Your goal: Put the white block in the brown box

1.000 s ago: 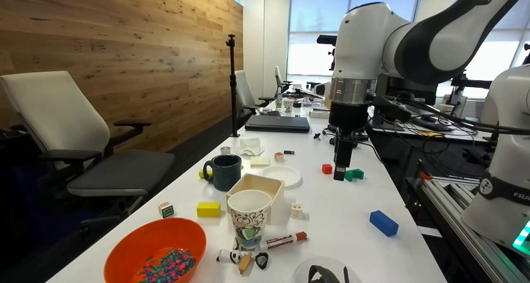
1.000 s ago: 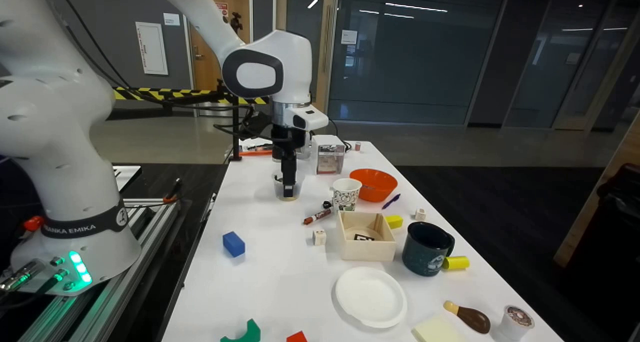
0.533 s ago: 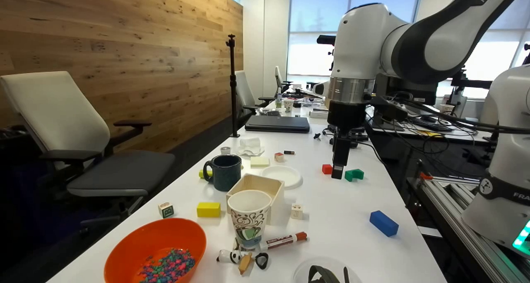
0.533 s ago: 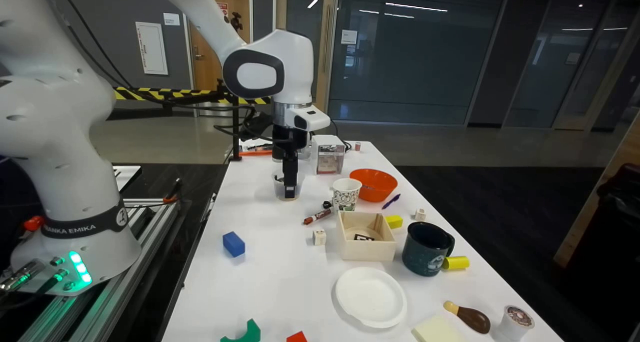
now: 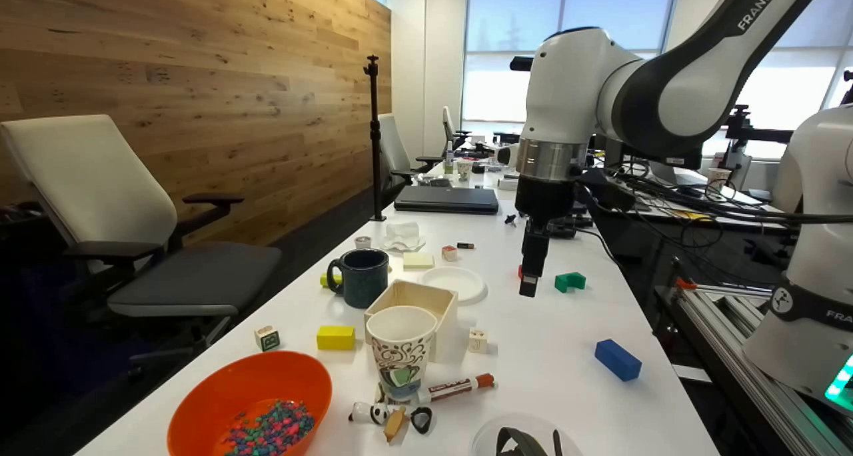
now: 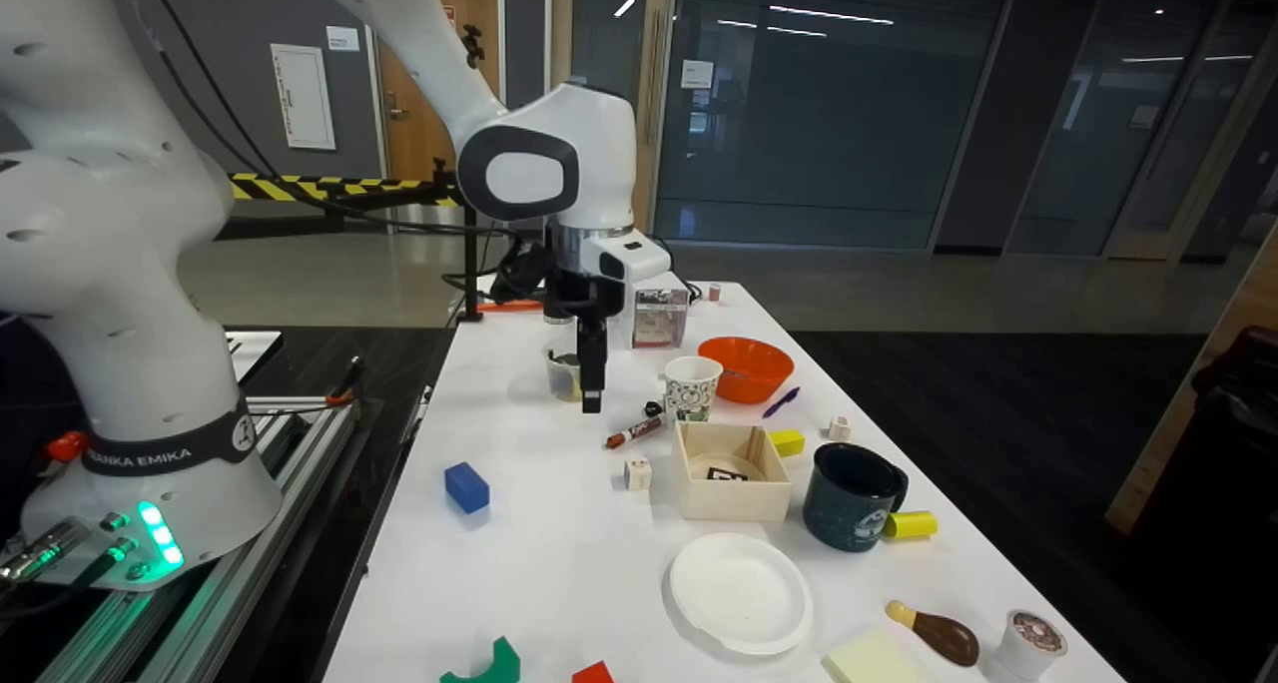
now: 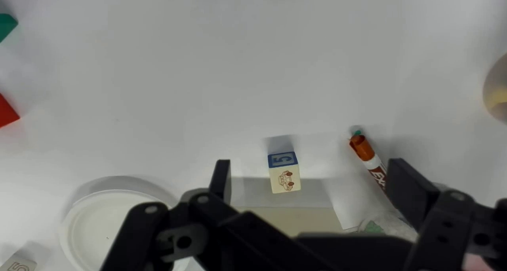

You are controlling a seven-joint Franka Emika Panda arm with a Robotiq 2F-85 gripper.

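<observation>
The white block is a small pale letter cube on the table, seen in both exterior views (image 5: 478, 340) (image 6: 637, 474) and in the wrist view (image 7: 286, 176). The brown box is a small, open-topped tan box beside it (image 5: 445, 326) (image 6: 734, 501); its edge shows low in the wrist view (image 7: 293, 218). My gripper (image 5: 528, 286) hangs above the table, pointing down, apart from the block; it also shows in an exterior view (image 6: 592, 400). In the wrist view its fingers (image 7: 309, 178) are wide apart with nothing held, and the block appears between them, nearer the left finger.
A patterned paper cup (image 5: 402, 349) stands against the box, with a marker (image 5: 458, 388) near the block. A dark mug (image 6: 854, 495), white plate (image 6: 741, 593), yellow block (image 5: 336, 337), blue block (image 5: 618, 359) and orange bowl (image 5: 250, 403) stand around.
The arm and gripper have come lower and moved sideways toward the side of the block and box. The block, the box and the other objects have not moved.
</observation>
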